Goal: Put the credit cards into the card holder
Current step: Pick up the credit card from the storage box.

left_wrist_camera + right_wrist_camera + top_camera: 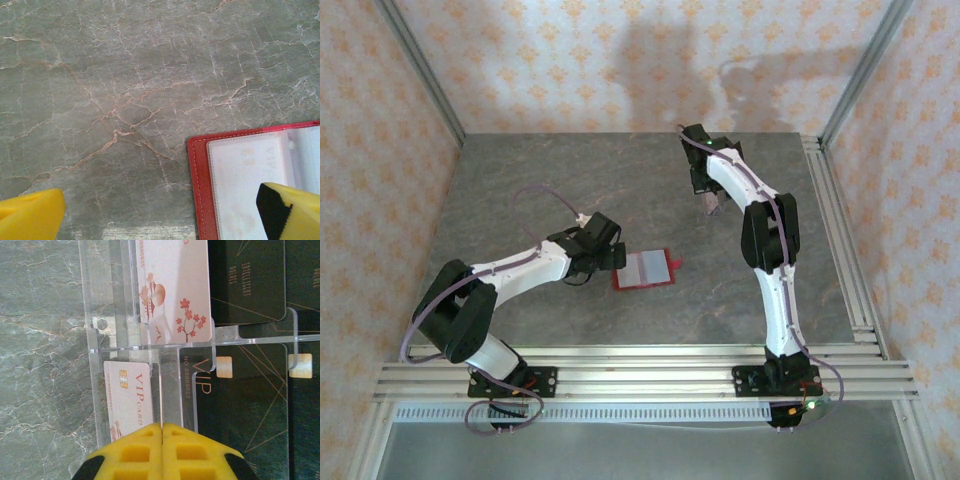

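Overhead, one red holder lies open near the middle of the grey desk, pale lining up. The left gripper hovers at the holder's left edge, holding nothing. Its two yellow fingers are spread as wide as they go, one above the lining and the other above bare desk.

Well apart, toward the far right of the desk, the right gripper has its two fingers pressed together at the near edge of one clear rack. Whether a thin edge is pinched between them I cannot tell.

Six cards sit in the rack. Two are pale cards, one with red blossoms and one marked VIP. The other four are dark cards, two in the upper row and two in the lower, and the right-hand pair is cut off by the frame.
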Action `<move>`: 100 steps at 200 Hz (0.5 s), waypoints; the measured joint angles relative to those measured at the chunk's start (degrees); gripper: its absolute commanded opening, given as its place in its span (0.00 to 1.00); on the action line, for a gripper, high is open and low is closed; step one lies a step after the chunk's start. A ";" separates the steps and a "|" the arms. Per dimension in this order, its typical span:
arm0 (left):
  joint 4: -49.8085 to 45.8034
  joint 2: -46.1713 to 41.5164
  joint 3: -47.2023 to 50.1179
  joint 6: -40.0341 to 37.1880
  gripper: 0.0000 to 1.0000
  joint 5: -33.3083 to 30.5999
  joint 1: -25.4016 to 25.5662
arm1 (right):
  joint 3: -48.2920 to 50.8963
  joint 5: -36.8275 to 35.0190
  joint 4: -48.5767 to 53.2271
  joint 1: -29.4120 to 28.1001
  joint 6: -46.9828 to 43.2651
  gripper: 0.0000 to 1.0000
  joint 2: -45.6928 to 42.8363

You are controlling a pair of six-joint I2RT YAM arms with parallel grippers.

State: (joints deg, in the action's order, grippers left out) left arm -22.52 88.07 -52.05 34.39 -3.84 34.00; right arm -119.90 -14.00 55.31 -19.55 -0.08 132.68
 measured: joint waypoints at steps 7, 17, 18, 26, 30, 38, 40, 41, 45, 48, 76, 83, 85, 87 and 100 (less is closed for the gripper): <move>0.00 0.00 0.00 0.00 1.00 0.07 0.00 | -0.02 0.11 0.02 0.00 0.00 0.00 0.00; 0.00 0.00 0.00 0.00 1.00 0.13 0.00 | -0.09 0.28 0.04 0.00 0.00 0.00 0.00; 0.00 0.00 0.00 0.00 1.00 0.15 0.00 | -0.09 0.28 0.04 0.00 0.00 0.00 0.00; 0.00 0.00 0.00 0.00 1.00 0.24 0.00 | -0.13 0.33 0.13 0.00 0.00 0.00 0.00; 0.00 0.00 0.00 0.00 1.00 0.24 0.00 | -0.20 0.35 0.24 0.00 0.00 0.00 0.00; 0.00 0.00 0.00 0.00 1.00 0.26 0.00 | -0.24 0.48 0.26 0.00 0.00 0.00 0.00; 0.00 0.00 0.00 0.00 1.00 0.26 0.00 | -0.26 0.50 0.28 0.00 0.00 0.00 0.00; 0.00 0.00 0.00 0.00 1.00 0.26 0.00 | -0.26 0.50 0.28 0.00 0.00 0.00 0.00; 0.00 0.00 0.00 0.00 1.00 0.26 0.00 | -0.33 0.50 0.35 0.00 0.00 0.00 0.00; 0.00 0.00 0.00 0.00 1.00 0.26 0.00 | -0.35 0.50 0.39 0.00 0.00 0.00 0.00; -0.02 0.00 0.00 0.00 1.00 0.26 0.00 | -0.44 0.68 0.44 0.00 0.17 0.00 -0.48; -0.02 0.00 0.00 0.00 1.00 0.26 0.00 | -0.44 0.87 0.44 0.00 0.22 0.00 -0.94; -0.02 0.00 -0.02 0.00 1.00 0.26 0.00 | -0.42 0.92 0.42 0.00 0.24 0.00 -1.20; -0.02 0.00 -0.02 0.00 1.00 0.26 0.00 | -0.31 0.96 0.35 0.00 0.26 0.00 -1.44; -0.02 0.00 -0.09 0.00 1.00 0.28 0.00 | 0.28 1.40 0.17 0.00 0.52 0.00 -3.52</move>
State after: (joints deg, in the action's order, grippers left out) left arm -22.55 88.07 -52.14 34.39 -3.55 34.00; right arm -119.61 -12.60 55.48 -19.55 0.45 129.16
